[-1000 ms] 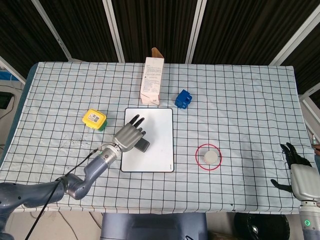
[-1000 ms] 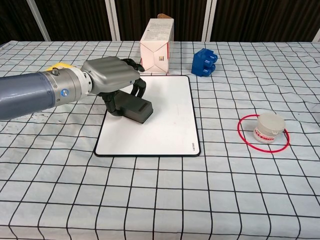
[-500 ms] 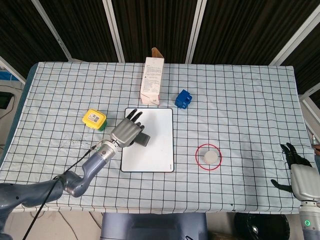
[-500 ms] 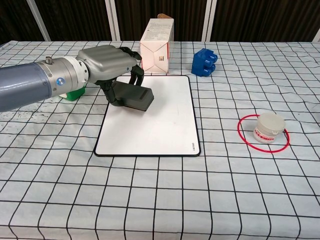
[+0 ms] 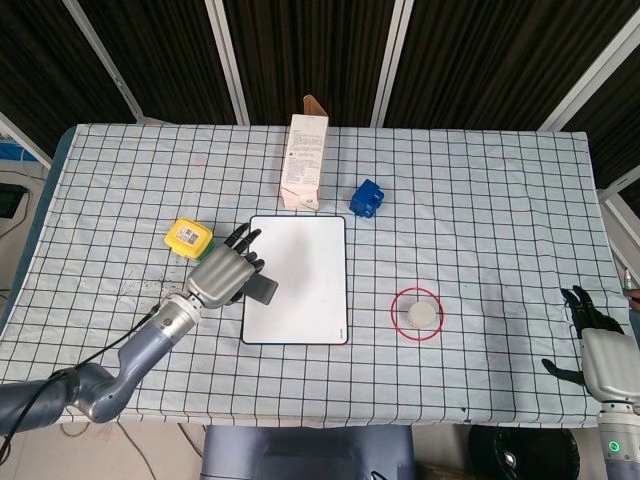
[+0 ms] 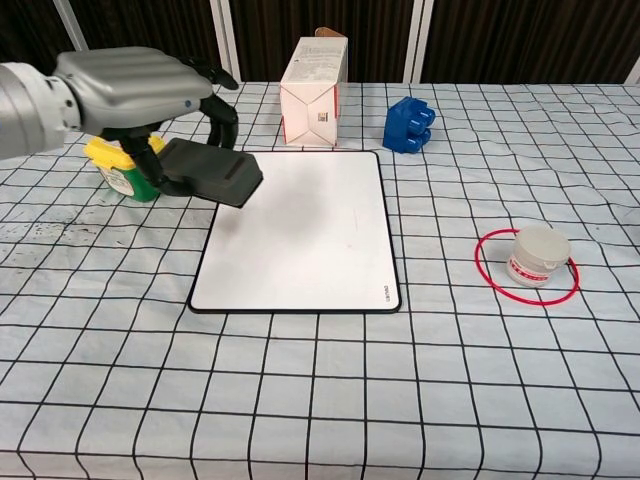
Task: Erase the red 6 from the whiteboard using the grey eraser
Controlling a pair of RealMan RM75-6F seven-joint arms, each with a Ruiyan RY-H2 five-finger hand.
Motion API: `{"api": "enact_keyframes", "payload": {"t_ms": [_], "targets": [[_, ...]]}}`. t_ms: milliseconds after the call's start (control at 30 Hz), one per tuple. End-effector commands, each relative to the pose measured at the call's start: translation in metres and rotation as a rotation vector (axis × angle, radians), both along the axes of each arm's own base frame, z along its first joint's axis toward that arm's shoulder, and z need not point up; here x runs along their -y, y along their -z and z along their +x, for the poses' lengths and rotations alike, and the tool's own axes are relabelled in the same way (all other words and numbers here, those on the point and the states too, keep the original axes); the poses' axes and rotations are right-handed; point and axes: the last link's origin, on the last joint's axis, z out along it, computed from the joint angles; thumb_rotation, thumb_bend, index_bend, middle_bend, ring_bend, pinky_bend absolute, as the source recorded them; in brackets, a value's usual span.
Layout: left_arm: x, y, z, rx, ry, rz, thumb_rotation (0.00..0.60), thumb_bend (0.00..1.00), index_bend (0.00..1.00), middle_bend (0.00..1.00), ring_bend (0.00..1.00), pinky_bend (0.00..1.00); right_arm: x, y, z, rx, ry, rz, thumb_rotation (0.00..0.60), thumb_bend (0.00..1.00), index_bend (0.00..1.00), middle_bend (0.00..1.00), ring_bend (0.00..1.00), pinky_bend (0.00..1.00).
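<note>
1. Since a second ago the left hand (image 6: 135, 85) has pulled back toward the left edge of the whiteboard (image 6: 300, 235) and lifted — the grey eraser (image 6: 210, 172) has come with it and now hangs tilted over the board's upper-left corner rather than lying on its face.
2. That hand grips the eraser from above, fingers (image 6: 222, 98) curled down over its far edge and thumb underneath on the near side.
3. From the head view the same hand (image 5: 222, 272) sits beside the board's left border, with the eraser (image 5: 262, 289) poking just over the white area.
4. Whiteboard lies flat on the checked surface (image 6: 330, 390); its face looks clean white, with only a faint mark near the middle, and I cannot make out a red 6 anywhere on it.
5. Right hand (image 5: 596, 340) stays at the far right edge of the head view, well apart from everything — dark fingers spread, nothing in them.
6. Behind the left hand, a yellow-lidded green container (image 6: 118, 170) stands on the cloth, partly hidden by the fingers.
7. At the board's far edge a white carton (image 6: 313, 92) lies on its side, and a blue toy block (image 6: 409, 125) sits near it to the right.
8. A small white jar (image 6: 536, 255) rests inside a red ring (image 6: 487, 270), well right of the board.
</note>
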Motion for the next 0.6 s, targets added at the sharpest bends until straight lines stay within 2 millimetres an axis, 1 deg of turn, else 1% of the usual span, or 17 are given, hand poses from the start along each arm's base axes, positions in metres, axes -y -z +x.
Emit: {"api": "enact_keyframes", "payload": {"t_ms": [33, 167, 233, 300, 433, 533, 600], "targets": [[0.027, -0.034, -0.02, -0.023, -0.011, 0.017, 0.6, 0.22, 0.44, 0.45, 0.0, 0.0, 0.0, 0.0, 0.0, -0.001, 0.001, 0.0, 0.6, 0.0, 0.1, 0.08, 0.24, 0.27], [0.045, -0.051, -0.038, -0.049, -0.029, 0.037, 0.6, 0.22, 0.43, 0.45, 0.0, 0.0, 0.0, 0.0, 0.0, 0.0, -0.001, 0.003, 0.6, 0.0, 0.1, 0.08, 0.24, 0.27], [0.054, -0.058, -0.05, -0.07, -0.046, 0.047, 0.6, 0.22, 0.43, 0.45, 0.0, 0.0, 0.0, 0.0, 0.0, 0.0, -0.003, 0.003, 0.6, 0.0, 0.1, 0.08, 0.24, 0.27], [0.061, -0.061, -0.069, -0.101, -0.077, 0.055, 0.6, 0.22, 0.43, 0.45, 0.0, 0.0, 0.0, 0.0, 0.001, 0.0, -0.005, 0.001, 0.6, 0.0, 0.1, 0.08, 0.24, 0.27], [0.064, -0.061, -0.1, -0.117, -0.163, 0.058, 0.6, 0.22, 0.43, 0.45, 0.0, 0.0, -0.001, -0.001, 0.0, 0.001, -0.002, 0.0, 0.6, 0.0, 0.1, 0.08, 0.24, 0.27], [0.063, -0.061, -0.116, -0.091, -0.202, 0.074, 0.6, 0.22, 0.43, 0.45, 0.0, 0.0, -0.001, 0.0, 0.0, -0.002, -0.003, 0.001, 0.6, 0.0, 0.1, 0.08, 0.24, 0.27], [0.061, -0.06, -0.122, -0.073, -0.217, 0.076, 0.6, 0.22, 0.43, 0.45, 0.0, 0.0, -0.001, 0.0, 0.0, -0.001, -0.001, 0.003, 0.6, 0.0, 0.1, 0.08, 0.24, 0.27]]}}
